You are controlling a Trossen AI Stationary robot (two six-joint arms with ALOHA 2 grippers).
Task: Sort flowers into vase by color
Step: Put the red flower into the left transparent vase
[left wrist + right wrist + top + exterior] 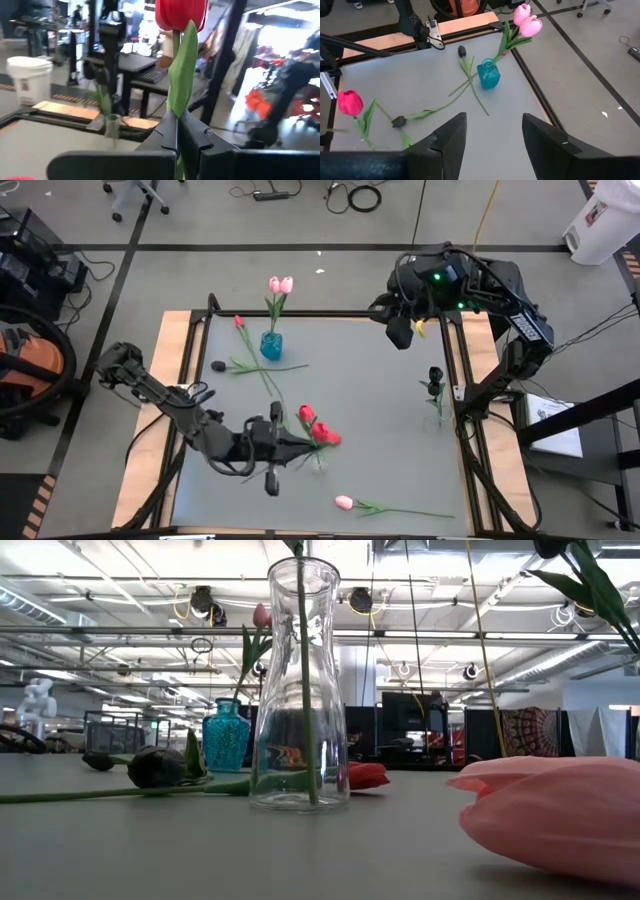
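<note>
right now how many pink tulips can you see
3. A pink pair stands together in the blue vase on the far side. The third pink tulip lies loose near the front edge. More could be hidden under the arms.

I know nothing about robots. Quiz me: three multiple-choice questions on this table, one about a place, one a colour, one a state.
1. Where do the two upright pink tulips stand?
A. in the blue vase
B. on the floor
C. in the right jaws

2. What colour is the tulip that the left jaws hold?
A. black
B. pink
C. red

3. The right jaws are:
A. shut on a stem
B. open and empty
C. shut on nothing

Answers: A, their stems enter the blue vase; C, the red tulip's head tops the clamped stem; B, a bare gap shows between them.
</note>
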